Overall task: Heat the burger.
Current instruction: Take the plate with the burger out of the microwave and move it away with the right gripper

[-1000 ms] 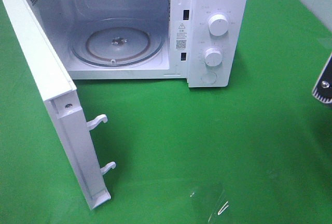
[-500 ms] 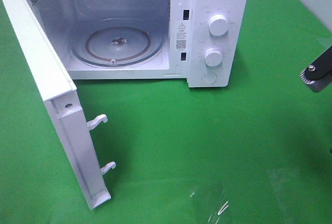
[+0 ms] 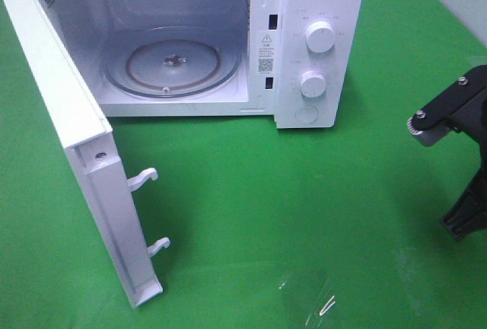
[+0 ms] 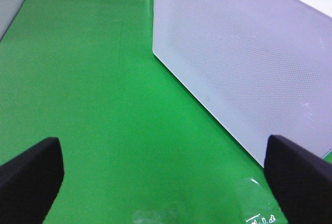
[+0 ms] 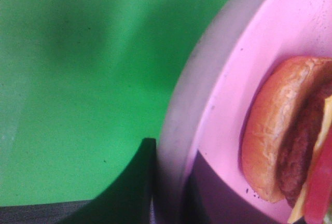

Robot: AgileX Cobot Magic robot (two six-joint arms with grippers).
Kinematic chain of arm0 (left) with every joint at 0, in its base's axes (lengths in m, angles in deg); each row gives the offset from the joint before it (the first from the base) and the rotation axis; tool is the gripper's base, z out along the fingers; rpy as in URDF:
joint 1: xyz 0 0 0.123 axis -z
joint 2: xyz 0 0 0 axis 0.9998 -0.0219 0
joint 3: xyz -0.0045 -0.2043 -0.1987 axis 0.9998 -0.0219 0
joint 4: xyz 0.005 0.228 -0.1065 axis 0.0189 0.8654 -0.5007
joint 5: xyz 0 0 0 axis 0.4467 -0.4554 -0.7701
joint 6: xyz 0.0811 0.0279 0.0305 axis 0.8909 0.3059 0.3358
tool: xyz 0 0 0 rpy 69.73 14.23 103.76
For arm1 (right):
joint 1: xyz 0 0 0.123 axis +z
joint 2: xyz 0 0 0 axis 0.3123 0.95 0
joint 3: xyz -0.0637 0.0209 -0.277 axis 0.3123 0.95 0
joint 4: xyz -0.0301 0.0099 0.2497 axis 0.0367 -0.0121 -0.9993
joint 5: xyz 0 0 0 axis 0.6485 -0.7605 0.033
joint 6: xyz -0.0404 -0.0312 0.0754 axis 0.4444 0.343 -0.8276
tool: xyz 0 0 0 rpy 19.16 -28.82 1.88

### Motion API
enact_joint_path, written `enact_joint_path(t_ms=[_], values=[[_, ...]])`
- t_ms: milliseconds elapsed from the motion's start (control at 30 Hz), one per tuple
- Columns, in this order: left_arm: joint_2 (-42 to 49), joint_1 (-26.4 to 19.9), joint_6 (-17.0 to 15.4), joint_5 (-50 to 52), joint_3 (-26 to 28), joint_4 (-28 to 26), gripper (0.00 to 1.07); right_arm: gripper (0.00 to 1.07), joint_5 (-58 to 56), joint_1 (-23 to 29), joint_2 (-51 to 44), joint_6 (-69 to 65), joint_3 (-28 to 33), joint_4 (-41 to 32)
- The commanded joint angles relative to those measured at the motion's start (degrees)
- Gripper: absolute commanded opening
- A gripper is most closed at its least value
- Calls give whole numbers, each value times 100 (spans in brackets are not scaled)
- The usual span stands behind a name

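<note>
Microwave (image 3: 319, 47) at far centre of green surface (image 3: 304, 192), door (image 3: 76, 154) swung open, glass turntable (image 3: 171, 62) bare. Left claw (image 4: 166, 175) spread apart, holding nothing. Right claw (image 5: 166, 203) clamped on rim of pink plate (image 5: 218, 105) carrying burger (image 5: 290, 136), at right edge.

Left end effector (image 4: 166, 180) wide open; right end effector (image 5: 168, 193) clamped.

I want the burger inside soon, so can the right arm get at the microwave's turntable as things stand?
Probably yes. The microwave door is swung wide, the glass turntable sits bare, and only green cloth shows between it and the right arm; the claw grips the pink plate carrying the burger.
</note>
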Motion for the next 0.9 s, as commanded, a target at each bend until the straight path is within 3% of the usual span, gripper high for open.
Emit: enact_joint_path(t_ms=[33,900], values=[[97,-23,-29,46,-17,-29,97,0,-80,-40,172,-172,-40,361],[97,-23,-29,46,-17,-29,97,0,985,-40,1736,-940,-40,458]])
